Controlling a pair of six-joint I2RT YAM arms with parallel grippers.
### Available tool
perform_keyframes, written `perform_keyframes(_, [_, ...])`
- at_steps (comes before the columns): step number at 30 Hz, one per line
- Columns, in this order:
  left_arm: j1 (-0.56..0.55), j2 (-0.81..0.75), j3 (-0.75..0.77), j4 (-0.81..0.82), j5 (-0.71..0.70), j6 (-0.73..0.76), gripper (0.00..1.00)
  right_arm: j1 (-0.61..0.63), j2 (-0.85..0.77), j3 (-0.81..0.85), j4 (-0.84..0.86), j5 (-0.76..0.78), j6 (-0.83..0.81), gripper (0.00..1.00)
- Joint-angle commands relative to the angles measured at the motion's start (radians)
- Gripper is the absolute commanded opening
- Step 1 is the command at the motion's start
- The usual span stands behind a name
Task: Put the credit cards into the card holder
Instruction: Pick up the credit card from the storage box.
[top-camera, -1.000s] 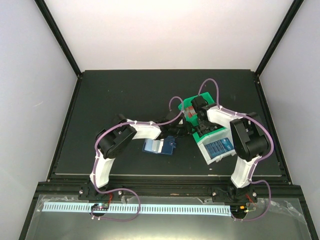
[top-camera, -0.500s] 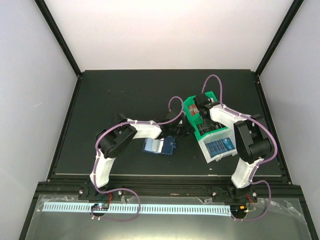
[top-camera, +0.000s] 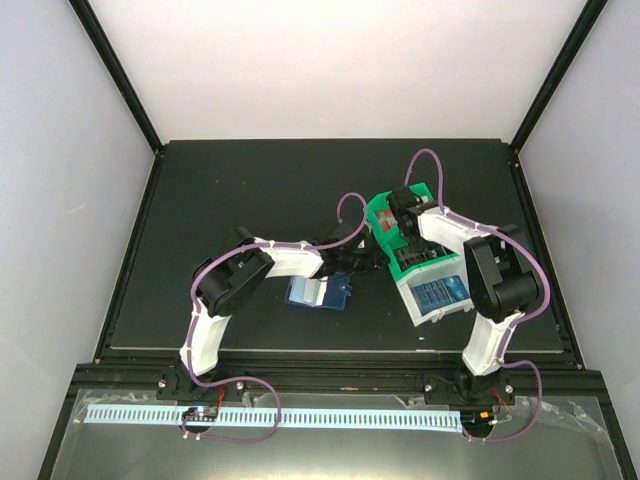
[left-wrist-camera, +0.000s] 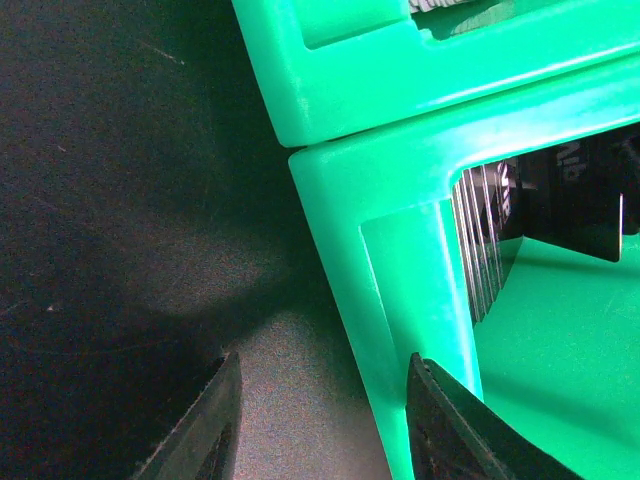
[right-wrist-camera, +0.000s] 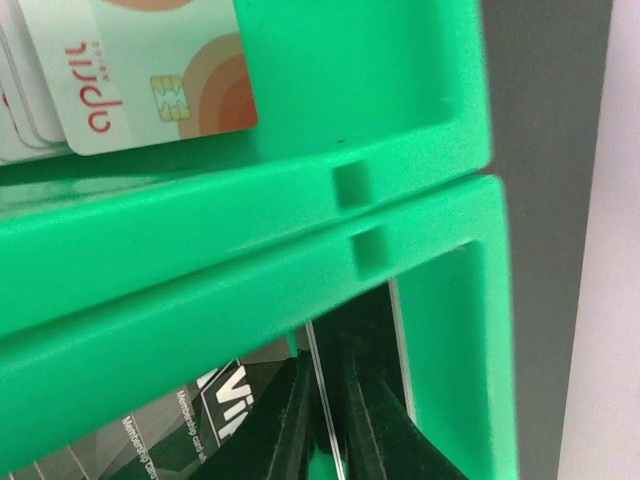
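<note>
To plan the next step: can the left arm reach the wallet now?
Probably yes: the wallet lies open and uncovered right beside the left claw, which is open and empty.

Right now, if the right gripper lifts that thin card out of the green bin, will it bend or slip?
Probably stiff: the card shows a thin, straight edge in the right gripper. Likely light, being so thin. Its smooth plastic could slip, and cards standing beside it in the green bin might drag along.
</note>
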Motion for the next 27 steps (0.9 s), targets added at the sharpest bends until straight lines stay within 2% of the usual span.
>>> perform_keyframes(1, [0.005, 0.05, -0.012, -0.148, -0.039, 0.027, 0.46, -0.005, 0.042, 0.011, 0.001, 0.001, 0.012, 0.14])
perform_keyframes(8, [0.005, 0.046, -0.018, -0.143, -0.037, 0.029, 0.46, -0.005, 0.073, 0.011, 0.007, 0.008, 0.012, 0.16])
perform_keyframes(11, [0.005, 0.034, -0.022, -0.124, -0.028, 0.041, 0.48, -0.004, 0.055, 0.016, 0.008, -0.007, 0.014, 0.04])
perform_keyframes(15, [0.008, 0.0, -0.023, -0.08, 0.012, 0.086, 0.54, -0.005, -0.04, 0.017, 0.016, -0.027, 0.019, 0.01])
perform_keyframes(21, [0.01, -0.097, -0.019, -0.05, 0.053, 0.16, 0.63, -0.005, -0.198, 0.017, -0.005, -0.146, 0.034, 0.01])
perform_keyframes(27, [0.01, -0.195, -0.018, -0.06, 0.087, 0.2, 0.69, -0.02, -0.344, -0.03, -0.019, -0.292, 0.059, 0.01])
